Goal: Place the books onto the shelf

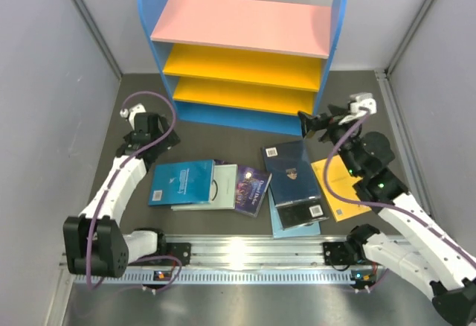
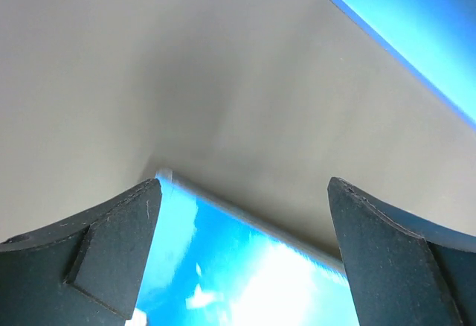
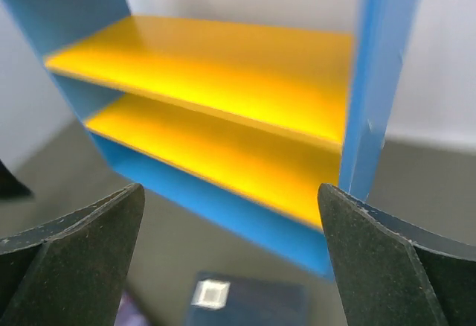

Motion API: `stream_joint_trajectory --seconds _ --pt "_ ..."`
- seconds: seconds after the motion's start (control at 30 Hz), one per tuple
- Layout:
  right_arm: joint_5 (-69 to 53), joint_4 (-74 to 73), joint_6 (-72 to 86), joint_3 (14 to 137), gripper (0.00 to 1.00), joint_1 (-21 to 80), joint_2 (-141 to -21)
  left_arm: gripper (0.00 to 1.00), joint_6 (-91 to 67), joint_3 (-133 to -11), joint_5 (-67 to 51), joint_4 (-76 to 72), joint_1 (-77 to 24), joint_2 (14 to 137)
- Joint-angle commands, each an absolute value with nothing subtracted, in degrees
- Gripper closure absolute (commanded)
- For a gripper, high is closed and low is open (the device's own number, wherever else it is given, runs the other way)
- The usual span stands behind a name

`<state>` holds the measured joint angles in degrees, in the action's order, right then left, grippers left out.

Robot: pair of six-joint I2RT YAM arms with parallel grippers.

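Jaws wide apart on both, left gripper over what looks like a teal book, right gripper facing the shelf.

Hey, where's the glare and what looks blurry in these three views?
Top external: sharp overall, with bright glare on the metal rail at the near edge. Left wrist: the teal book is washed out almost white, and a soft shadow lies on the table. Right wrist: the shelf and the dark book below it look soft, out of focus.
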<state>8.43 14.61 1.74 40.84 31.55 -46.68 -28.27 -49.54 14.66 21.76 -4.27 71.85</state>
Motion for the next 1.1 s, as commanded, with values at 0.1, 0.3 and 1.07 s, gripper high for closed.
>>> stream_joint_trajectory --seconds 0.1,0.3,1.07 --pt "11.98 -12.22 31.45 38.5 0.0 29.36 -43.41 0.01 -35.09 -46.33 5.5 32.7 -3.69 62.34" --pt "8.17 -13.09 35.6 37.7 0.0 29.27 -45.69 0.01 -44.89 -43.07 9.31 39.54 -2.73 47.66" --pt "-6.86 -18.63 35.51 37.71 0.0 29.36 -54.58 0.01 -62.66 -29.62 2.28 46.84 0.97 51.06"
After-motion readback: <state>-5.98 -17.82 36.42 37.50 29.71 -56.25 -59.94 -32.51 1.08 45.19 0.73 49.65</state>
